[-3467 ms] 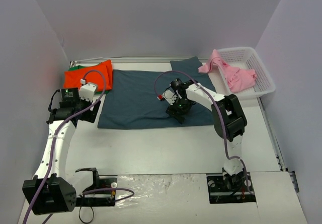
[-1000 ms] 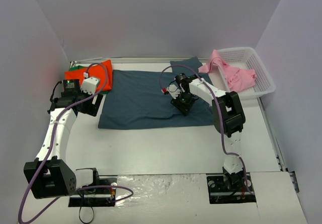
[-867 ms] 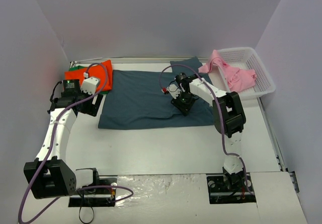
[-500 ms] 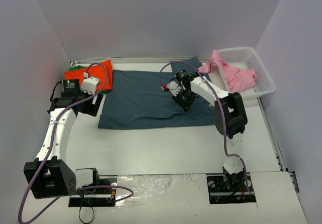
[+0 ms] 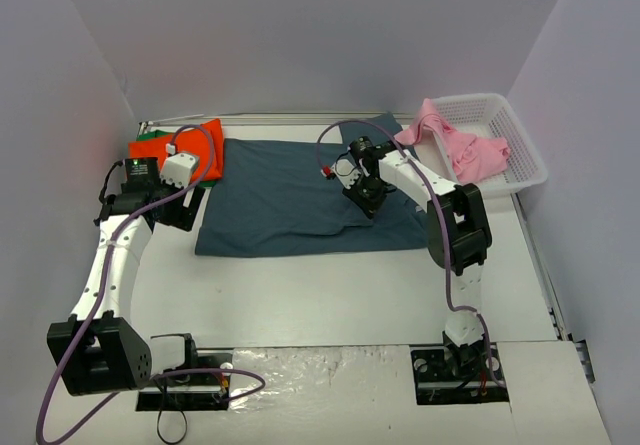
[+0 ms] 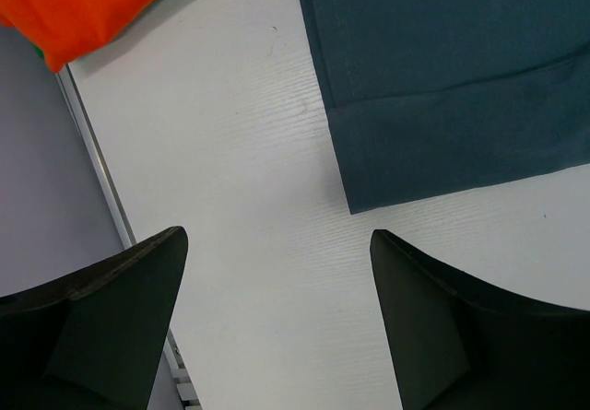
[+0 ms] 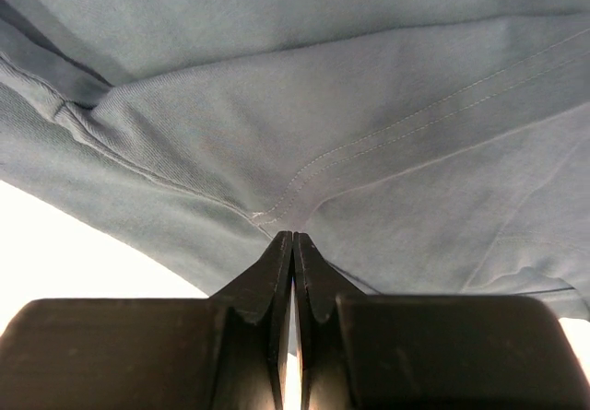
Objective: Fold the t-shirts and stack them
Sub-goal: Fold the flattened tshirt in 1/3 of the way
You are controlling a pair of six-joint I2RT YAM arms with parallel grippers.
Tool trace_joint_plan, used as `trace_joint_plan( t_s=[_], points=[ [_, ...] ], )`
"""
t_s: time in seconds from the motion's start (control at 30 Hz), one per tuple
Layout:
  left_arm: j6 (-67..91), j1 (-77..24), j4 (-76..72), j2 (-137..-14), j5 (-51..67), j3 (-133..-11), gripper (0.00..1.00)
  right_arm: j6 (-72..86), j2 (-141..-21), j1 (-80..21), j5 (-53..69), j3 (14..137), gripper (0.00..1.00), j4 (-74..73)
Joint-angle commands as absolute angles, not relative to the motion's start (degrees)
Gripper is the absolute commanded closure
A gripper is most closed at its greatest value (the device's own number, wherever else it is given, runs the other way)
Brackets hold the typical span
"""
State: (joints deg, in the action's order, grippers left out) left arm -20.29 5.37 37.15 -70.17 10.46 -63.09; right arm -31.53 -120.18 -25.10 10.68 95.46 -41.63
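Orange-red shirt [image 5: 183,146] is set folded at the 10 o'clock corner of the table [image 5: 320,295], with the green shirt [image 5: 147,136] peeking out under it at the far-left edge, so this is judged to be the stack. The left hand [image 6: 277,237] is held wide and empty over bare table, just beside the near-left corner of the slate-blue shirt [image 5: 285,197], probably parked ready to take that corner. The slate-blue shirt is spread flat across the middle of the table, its long side running 9 to 3 o'clock, as the piece now being folded. The right hand [image 7: 293,237] is closed tight, and a hemmed fold of the blue cloth is seen pinched at its tips on the shirt's right part, with creases drawn toward the grip; the pinch is judged to be for pulling that side over. The pink shirt [image 5: 463,149] is left crumpled in and over the far-left rim of the white basket [image 5: 524,143] at 2 o'clock, not yet folded.
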Motion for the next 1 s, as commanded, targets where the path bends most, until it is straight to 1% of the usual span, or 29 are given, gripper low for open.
trace_joint_plan(
  t_s=[0.0, 0.23, 0.27, 0.3, 0.37, 0.53, 0.97],
  points=[
    [-19.86, 5.54, 36.48, -68.2, 10.98, -63.28, 0.21, -31.73, -117.33, -24.87, 9.93, 98.35, 1.0, -45.0],
    [-19.77, 5.54, 37.09, -69.08, 11.43, -63.81, 0.21, -31.9, -117.95, -24.87, 9.93, 100.19, 1.0, -45.97],
    [-19.78, 5.54, 37.09, -69.08, 11.51, -63.72, 0.21, -31.9, -118.12, -24.87, 10.11, 100.02, 0.81, -46.14],
    [-19.78, 5.54, 37.0, -69.08, 11.51, -63.63, 0.21, -32.25, -118.21, -24.96, 10.46, 99.85, 0.73, -46.23],
    [-19.77, 5.54, 36.74, -68.99, 11.43, -63.28, 0.21, -32.43, -118.56, -25.05, 10.55, 98.71, 0.69, -46.41],
    [-19.78, 5.54, 36.65, -69.08, 11.51, -63.02, 0.21, -32.87, -118.83, -25.22, 11.42, 96.33, 0.67, -46.41],
    [-19.78, 5.54, 36.56, -69.26, 11.6, -62.58, 0.21, -33.31, -121.55, -25.66, 12.66, 94.92, 0.67, -46.58]
  ],
)
